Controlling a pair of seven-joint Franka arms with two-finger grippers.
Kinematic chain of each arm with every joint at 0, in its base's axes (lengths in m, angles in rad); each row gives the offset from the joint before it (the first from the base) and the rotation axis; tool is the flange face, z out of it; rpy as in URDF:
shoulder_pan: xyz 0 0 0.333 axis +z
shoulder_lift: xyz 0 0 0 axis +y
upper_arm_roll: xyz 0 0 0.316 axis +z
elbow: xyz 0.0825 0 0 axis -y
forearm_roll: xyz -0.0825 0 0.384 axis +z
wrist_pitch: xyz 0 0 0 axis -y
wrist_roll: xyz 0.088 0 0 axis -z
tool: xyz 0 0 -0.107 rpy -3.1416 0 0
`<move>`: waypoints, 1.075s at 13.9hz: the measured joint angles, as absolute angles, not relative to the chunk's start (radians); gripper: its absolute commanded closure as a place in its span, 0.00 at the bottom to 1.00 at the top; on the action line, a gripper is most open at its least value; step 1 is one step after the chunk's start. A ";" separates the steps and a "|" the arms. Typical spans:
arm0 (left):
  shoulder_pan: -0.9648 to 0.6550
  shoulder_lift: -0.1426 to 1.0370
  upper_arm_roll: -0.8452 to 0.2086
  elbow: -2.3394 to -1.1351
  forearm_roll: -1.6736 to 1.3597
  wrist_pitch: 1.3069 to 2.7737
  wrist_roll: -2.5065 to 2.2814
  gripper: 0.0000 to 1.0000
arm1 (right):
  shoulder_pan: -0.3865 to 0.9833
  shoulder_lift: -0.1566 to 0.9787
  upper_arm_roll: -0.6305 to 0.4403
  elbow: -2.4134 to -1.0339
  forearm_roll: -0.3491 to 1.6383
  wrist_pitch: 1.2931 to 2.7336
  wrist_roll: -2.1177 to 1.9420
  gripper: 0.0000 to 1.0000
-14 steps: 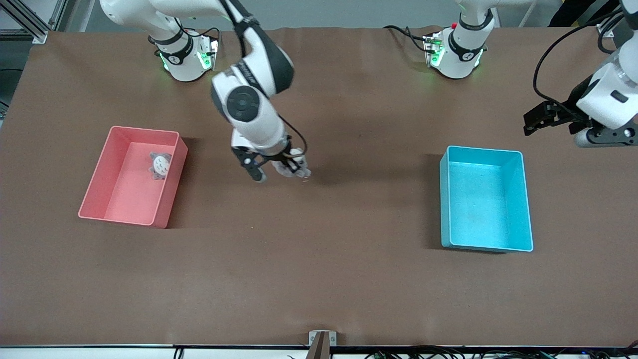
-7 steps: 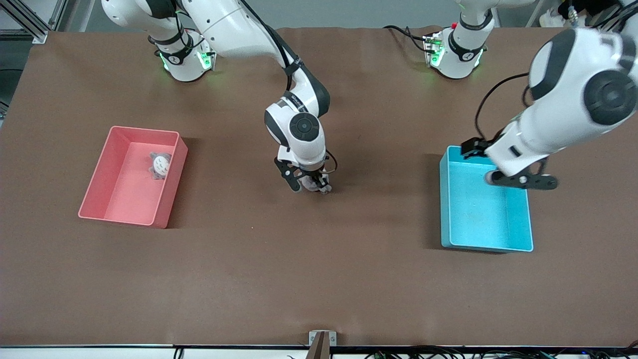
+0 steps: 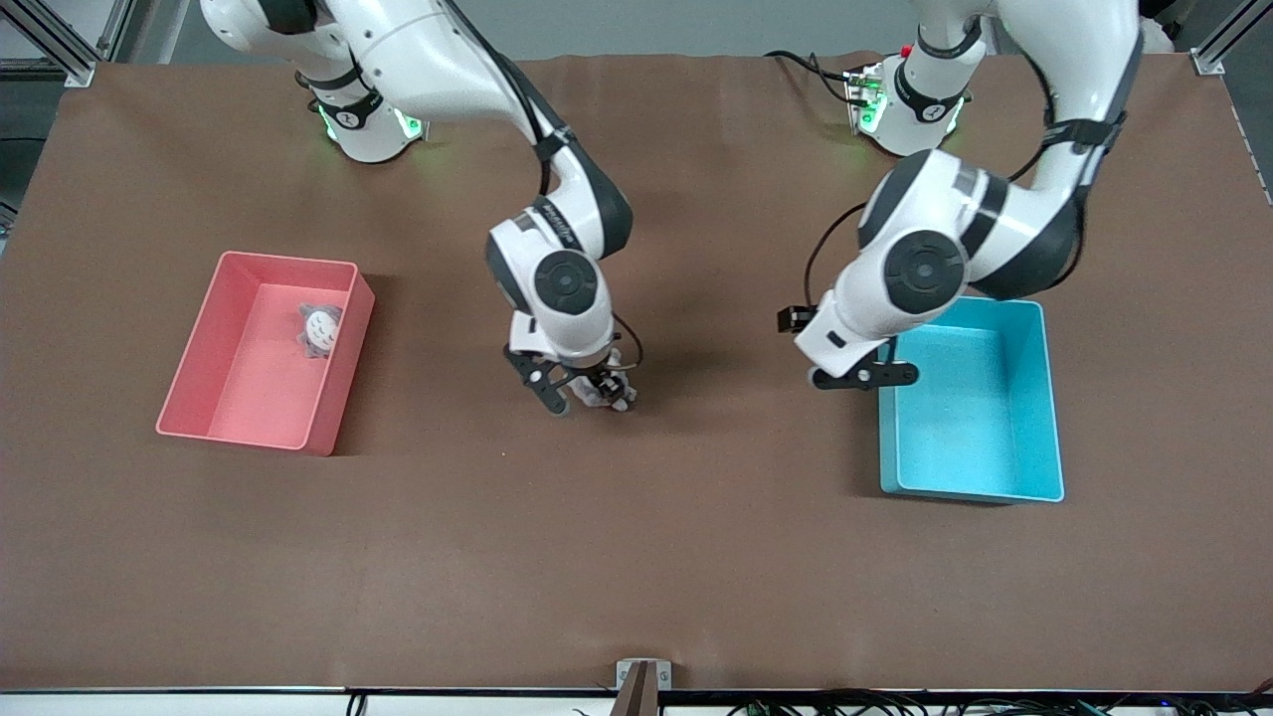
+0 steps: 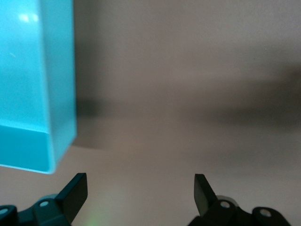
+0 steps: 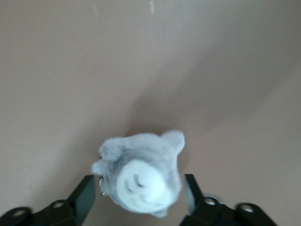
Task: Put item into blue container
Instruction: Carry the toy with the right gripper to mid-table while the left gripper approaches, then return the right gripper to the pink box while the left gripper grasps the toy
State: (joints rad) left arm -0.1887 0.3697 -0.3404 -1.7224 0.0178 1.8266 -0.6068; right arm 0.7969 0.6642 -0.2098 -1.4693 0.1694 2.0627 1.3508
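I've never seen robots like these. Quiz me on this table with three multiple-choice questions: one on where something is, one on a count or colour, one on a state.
1. Where is the right pincer?
A. In the pink bin
B. Over the table between the two bins
C. Over the blue container

2. How many plush toys show?
A. One
B. Two
C. Four

3. What is in the blue container?
A. Nothing
B. A plush toy
C. A ball

Answers:
1 B: it is over bare table, midway between the bins.
2 B: one grey plush toy sits between the right pincer's fingers, another plush lies in the pink bin.
3 A: its floor is bare; the left pincer hangs open beside it.
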 measured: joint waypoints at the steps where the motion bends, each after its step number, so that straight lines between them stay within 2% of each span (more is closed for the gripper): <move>1: -0.214 0.391 -0.341 -1.724 0.018 1.852 -0.673 0.00 | 0.742 0.614 -0.212 -1.463 0.169 1.986 1.237 0.00; 4: -0.274 0.446 -0.341 -1.722 -0.021 1.968 -0.893 0.00 | 0.571 0.457 -0.216 -1.478 0.169 1.801 0.882 0.00; 7: -0.359 0.528 -0.342 -1.651 -0.076 2.122 -1.142 0.00 | 0.387 0.307 -0.218 -1.629 0.159 1.773 0.509 0.00; 9: -0.429 0.626 -0.339 -1.557 -0.076 2.229 -1.313 0.00 | 0.258 0.218 -0.219 -1.791 0.149 1.829 0.290 0.00; 11: -0.486 0.727 -0.333 -1.493 -0.076 2.376 -1.425 0.00 | 0.156 0.145 -0.221 -1.988 0.148 1.956 0.141 0.00; 13: -0.534 0.801 -0.319 -1.472 -0.076 2.514 -1.494 0.00 | 0.103 0.104 -0.228 -2.158 0.147 2.089 0.073 0.00; 15: -0.590 0.838 -0.276 -1.463 -0.076 2.560 -1.530 0.00 | 0.076 0.097 -0.234 -2.274 0.150 2.198 0.033 0.00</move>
